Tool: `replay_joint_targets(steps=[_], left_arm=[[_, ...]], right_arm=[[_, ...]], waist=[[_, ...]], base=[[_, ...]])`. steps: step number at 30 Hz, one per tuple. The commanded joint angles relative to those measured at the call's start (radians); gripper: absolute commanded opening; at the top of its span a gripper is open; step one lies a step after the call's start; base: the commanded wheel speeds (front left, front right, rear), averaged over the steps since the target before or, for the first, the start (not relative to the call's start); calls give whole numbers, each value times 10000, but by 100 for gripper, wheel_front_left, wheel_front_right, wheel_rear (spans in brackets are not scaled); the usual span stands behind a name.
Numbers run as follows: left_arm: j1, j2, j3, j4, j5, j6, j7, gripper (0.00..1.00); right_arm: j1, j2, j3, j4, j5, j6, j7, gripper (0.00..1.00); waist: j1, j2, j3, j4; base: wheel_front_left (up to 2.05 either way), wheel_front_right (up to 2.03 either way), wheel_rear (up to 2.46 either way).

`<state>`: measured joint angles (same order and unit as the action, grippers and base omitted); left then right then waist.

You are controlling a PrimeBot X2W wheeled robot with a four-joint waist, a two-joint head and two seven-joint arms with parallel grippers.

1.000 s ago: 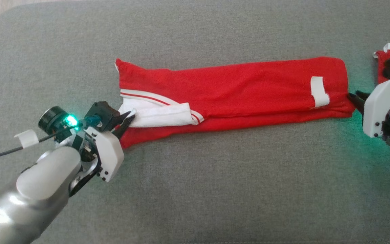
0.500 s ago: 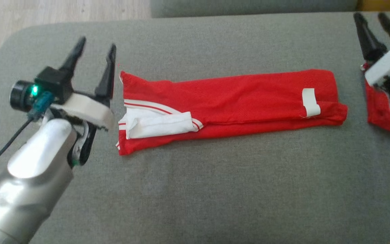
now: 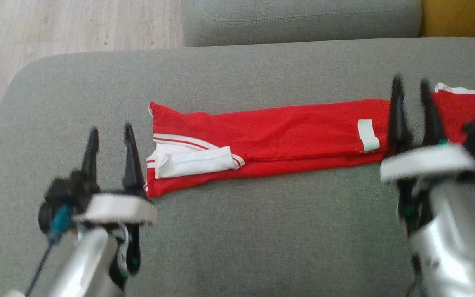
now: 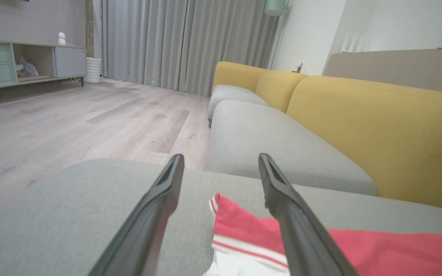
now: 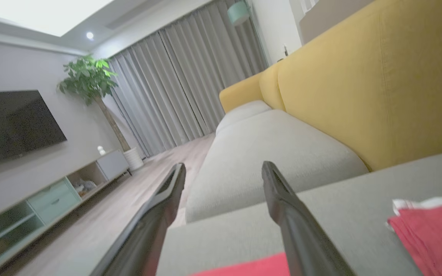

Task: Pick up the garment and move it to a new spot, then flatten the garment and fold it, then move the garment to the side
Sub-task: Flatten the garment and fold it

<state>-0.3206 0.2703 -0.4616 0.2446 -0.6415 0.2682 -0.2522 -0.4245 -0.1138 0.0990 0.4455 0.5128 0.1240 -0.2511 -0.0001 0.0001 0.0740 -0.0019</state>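
The garment (image 3: 287,134), red with white trim and a white tag, lies folded into a long strip across the grey cushion (image 3: 237,231). My left gripper (image 3: 110,130) hovers just off its left end, open and empty, fingers pointing away from me. In the left wrist view the left gripper (image 4: 221,157) stands above the garment's (image 4: 244,226) striped corner. My right gripper (image 3: 410,81) is open and empty over the garment's right end, blurred by motion. The right wrist view shows the right gripper (image 5: 224,165) with the garment's (image 5: 244,268) edge below it.
A second red cloth (image 3: 464,111) with white trim lies at the cushion's right, just beside my right gripper, and is the red cloth (image 5: 432,234) in the right wrist view. Another grey seat (image 3: 303,20) and a yellow backrest (image 3: 460,18) lie beyond. Wooden floor (image 3: 56,29) borders the far left.
Both grippers have opened, let go of the garment's ends and risen off it. The garment stays flat on the cushion. The head camera has tilted up, shifting the whole picture.
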Motion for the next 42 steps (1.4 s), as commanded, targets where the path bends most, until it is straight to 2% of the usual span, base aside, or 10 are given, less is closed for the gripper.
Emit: replay_joint_targets(steps=[1,8,16,25,32,37,38,39,40,42], left_arm=[[-92,25,627,-377,302,-120,-93,100],[1264,-810,1541,-131,1601,-896,-94,100],[880,-1450,2248,192,2562,-1662,-94,100],[260,-1871,2505,434,3168,-2230,-95,100],[80,-2022,2776,565,3452,-2496,-95,100],[-5,-2080,2907,642,3568,-2582,-95,100],[-11,-2092,2945,658,3586,-2593,-95,100],[-7,-2103,2983,671,3606,-2603,-95,100],[6,-2112,3020,683,3626,-2611,-95,100],[67,-2128,3081,712,3671,-2639,-95,100]], right_arm=[[300,191,16,-564,-450,67,-102,100],[2174,603,-149,-1028,-2150,67,-105,100],[1603,632,-635,-721,-2653,67,-72,100],[-392,634,-3431,1775,-3707,67,620,100],[-1334,635,-3821,4037,-4471,67,916,100],[-1581,635,-3878,5141,-4758,67,921,98],[-1636,635,-3877,5342,-4793,67,833,58],[-1696,635,-3893,5489,-4834,67,699,10],[-1754,635,-3934,5595,-4875,67,561,0],[-1843,635,-4086,5693,-5005,67,326,0]], waist=[[1,-1,3,4],[1,-1,126,-34],[1,-1,700,23],[1,-1,1718,330],[1,-1,2068,506],[1,-1,2042,552],[1,-1,2007,541],[1,-1,1974,521],[1,-1,1924,494],[1,-1,1787,416]], base=[[0,0,0],[0,0,0],[0,0,0],[0,0,0],[0,0,0],[0,0,0],[0,0,0],[0,0,0],[0,0,0],[0,0,0]])
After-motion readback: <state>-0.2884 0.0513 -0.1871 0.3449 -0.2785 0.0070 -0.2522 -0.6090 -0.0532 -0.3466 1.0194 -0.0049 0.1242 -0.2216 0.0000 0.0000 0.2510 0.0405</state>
